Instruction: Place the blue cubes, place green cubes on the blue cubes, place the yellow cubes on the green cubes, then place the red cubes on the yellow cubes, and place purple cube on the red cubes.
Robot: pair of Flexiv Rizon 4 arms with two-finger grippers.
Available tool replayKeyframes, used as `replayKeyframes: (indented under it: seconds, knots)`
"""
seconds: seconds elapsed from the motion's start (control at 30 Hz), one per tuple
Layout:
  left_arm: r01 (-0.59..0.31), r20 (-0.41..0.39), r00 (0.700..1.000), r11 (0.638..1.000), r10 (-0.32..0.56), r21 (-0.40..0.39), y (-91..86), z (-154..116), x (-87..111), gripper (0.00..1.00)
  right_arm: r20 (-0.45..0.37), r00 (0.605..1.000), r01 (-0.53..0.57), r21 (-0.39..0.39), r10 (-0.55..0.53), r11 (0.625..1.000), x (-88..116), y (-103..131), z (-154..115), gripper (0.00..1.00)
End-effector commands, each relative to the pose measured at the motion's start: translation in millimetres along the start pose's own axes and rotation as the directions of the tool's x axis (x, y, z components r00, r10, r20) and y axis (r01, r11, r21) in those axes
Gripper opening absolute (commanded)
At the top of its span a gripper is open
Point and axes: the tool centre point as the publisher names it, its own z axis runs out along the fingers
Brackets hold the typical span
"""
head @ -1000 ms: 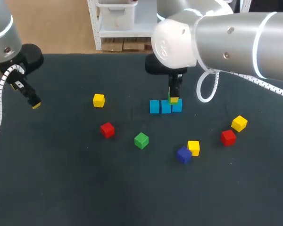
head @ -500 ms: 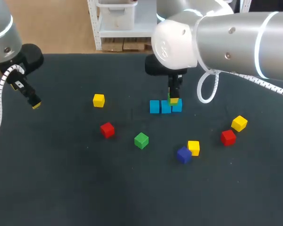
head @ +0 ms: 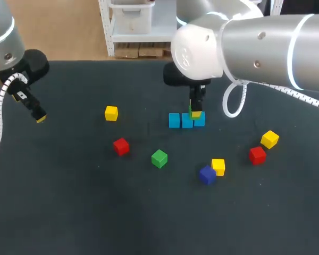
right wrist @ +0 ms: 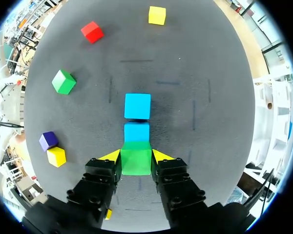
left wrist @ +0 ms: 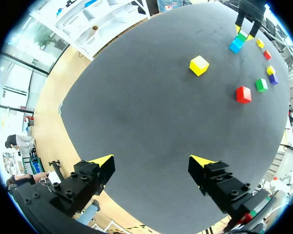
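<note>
Our right hand is clenched on the gripped green cube, with one yellow-tipped finger pressed to each of its sides. We hold it directly over the row of blue cubes, above the end cube on our right-arm side. In the right wrist view the row's other two cubes lie in line just ahead of the fingers. We cannot tell whether the gripped green cube rests on the blue one beneath it.

Our left hand is released, fingers spread wide with nothing between them. It hangs above the dark surface, well apart from the row on our left-arm side.

The other cubes lie loose around the row:
- The lone yellow cube sits level with the row, off toward our left arm.
- The left red cube is on that same side, nearer to us than the row.
- The loose green cube is nearer to us too, a little left of the row's left end.
- The purple cube lies nearer to us than the row's right end, with the paired yellow cube just beside it.
- The right red cube and the outer yellow cube lie close together, right of the row and nearer to us.
</note>
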Motion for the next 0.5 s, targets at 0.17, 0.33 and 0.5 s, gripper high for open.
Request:
replayKeyframes:
  seconds: [0.17,0.33,0.5]
  knots:
    - [0.001,-0.002,1.0,1.0,-0.001,0.0,0.4,-0.1,-0.7,1.0,-0.001,1.0,0.015,0.017,-0.015,1.0,0.1,3.7,0.9,0.32]
    - [0.001,-0.002,1.0,1.0,-0.001,0.0,0.4,-0.1,-0.7,1.0,0.0,1.0,0.021,0.015,-0.021,1.0,-0.3,4.3,0.6,0.47]
    - [0.001,-0.002,1.0,1.0,-0.001,0.0,0.4,-0.1,-0.7,1.0,-0.003,1.0,0.026,0.015,-0.026,1.0,-0.3,4.6,0.8,1.0]
